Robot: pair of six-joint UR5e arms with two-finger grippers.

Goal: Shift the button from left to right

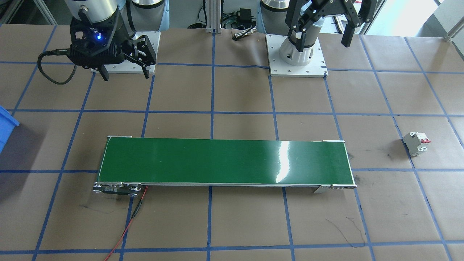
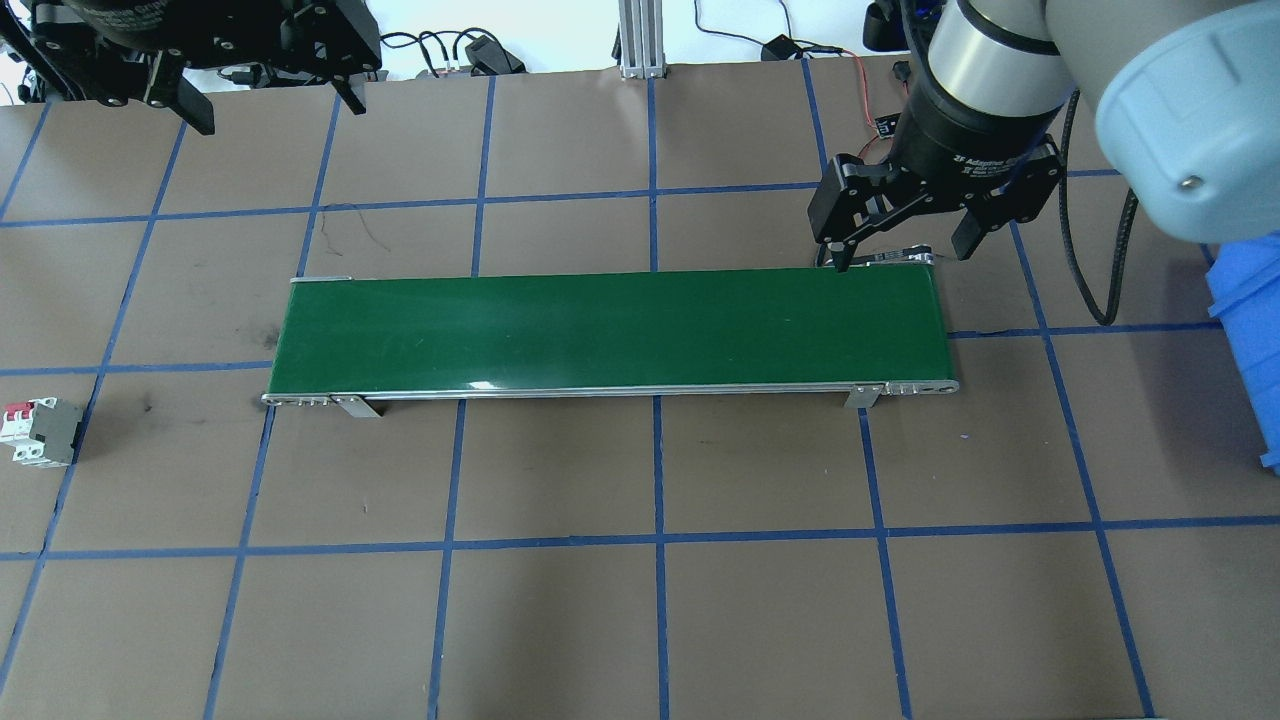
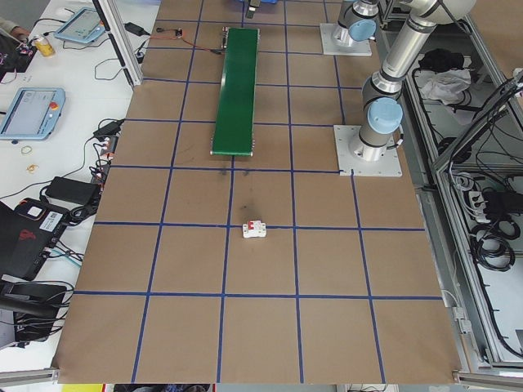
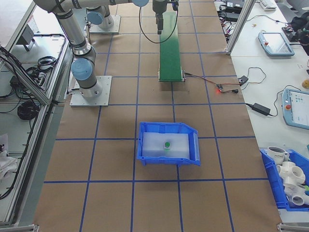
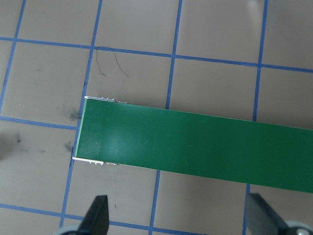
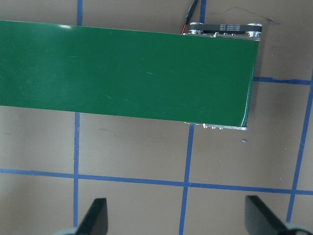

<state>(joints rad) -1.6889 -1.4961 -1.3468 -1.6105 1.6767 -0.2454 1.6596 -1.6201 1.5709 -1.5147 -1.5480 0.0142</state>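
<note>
We see the button (image 4: pixel 167 144) lying in the blue bin (image 4: pixel 145 157) on the table's right end. Both grippers, left (image 2: pixel 265 92) and right (image 2: pixel 893 250), hang with jaws wide apart, empty. The move looks finished; next, the arms probably only retreat.

The brown table (image 2: pixel 640 600) carries a green conveyor (image 2: pixel 610 330), circuit breaker (image 2: pixel 40 432) and blue bin (image 4: pixel 169 150).

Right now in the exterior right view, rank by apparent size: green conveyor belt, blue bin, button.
1. Blue bin and green conveyor belt: not ranked. The bin looks wider, the belt longer, and the bin sits nearer the camera.
2. Button: clearly smallest, a green-capped speck inside the bin.
</note>
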